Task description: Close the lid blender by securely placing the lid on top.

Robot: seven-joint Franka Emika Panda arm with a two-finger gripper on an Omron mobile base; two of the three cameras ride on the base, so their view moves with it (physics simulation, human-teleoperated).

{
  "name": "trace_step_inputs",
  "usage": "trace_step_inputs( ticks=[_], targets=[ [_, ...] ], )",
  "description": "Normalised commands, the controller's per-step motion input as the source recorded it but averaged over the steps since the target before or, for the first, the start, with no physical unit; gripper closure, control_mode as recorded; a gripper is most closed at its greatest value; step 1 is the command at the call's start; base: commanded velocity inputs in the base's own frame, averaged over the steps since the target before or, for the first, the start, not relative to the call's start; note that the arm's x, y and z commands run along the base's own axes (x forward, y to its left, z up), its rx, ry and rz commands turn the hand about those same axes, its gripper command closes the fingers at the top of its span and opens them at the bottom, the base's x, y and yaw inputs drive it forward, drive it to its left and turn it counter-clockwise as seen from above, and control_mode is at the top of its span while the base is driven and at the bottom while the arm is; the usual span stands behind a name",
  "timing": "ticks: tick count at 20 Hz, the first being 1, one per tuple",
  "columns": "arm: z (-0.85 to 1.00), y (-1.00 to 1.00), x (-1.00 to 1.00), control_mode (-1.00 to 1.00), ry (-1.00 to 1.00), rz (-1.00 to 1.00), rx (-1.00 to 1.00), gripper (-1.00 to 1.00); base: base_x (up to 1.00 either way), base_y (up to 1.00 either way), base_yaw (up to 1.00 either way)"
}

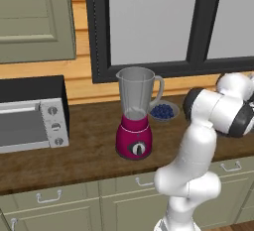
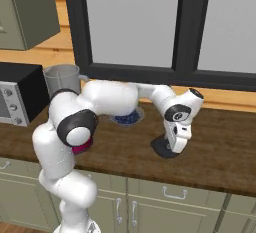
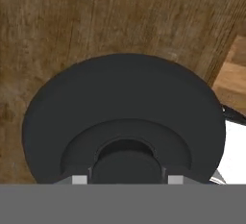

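On the counter (image 2: 220,152), right of the blender (image 1: 135,113), gripper (image 2: 176,146) meets lid (image 3: 125,117); finger spread cannot be told; centre on the knob before closing.

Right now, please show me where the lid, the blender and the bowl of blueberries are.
lid (image 3: 120,103): hand view, on its flat black top.
blender (image 1: 135,93): left base view, on the clear jar wall.
bowl of blueberries (image 1: 163,111): left base view, on the berries.
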Motion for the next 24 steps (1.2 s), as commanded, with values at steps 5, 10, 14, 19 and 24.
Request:
trace_step_inputs(
  ticks=[5, 10, 14, 19, 24],
  targets=[
    [1.00, 0.49, -0.20, -1.00, -0.34, -0.01, -0.06, 1.00, 0.00, 0.00, 0.00],
    [0.98, 0.59, -0.33, -1.00, -0.33, 0.00, -0.04, 1.00, 0.00, 0.00, 0.00],
    [0.98, 0.75, -0.10, -1.00, -0.23, 0.00, -0.01, 1.00, 0.00, 0.00, 0.00],
    [0.94, 0.68, -0.01, -1.00, -0.14, 0.03, 0.00, 1.00, 0.00, 0.00, 0.00],
    [0.94, 0.54, -0.12, -1.00, -0.09, 0.09, 0.00, 1.00, 0.00, 0.00, 0.00]
  ],
)
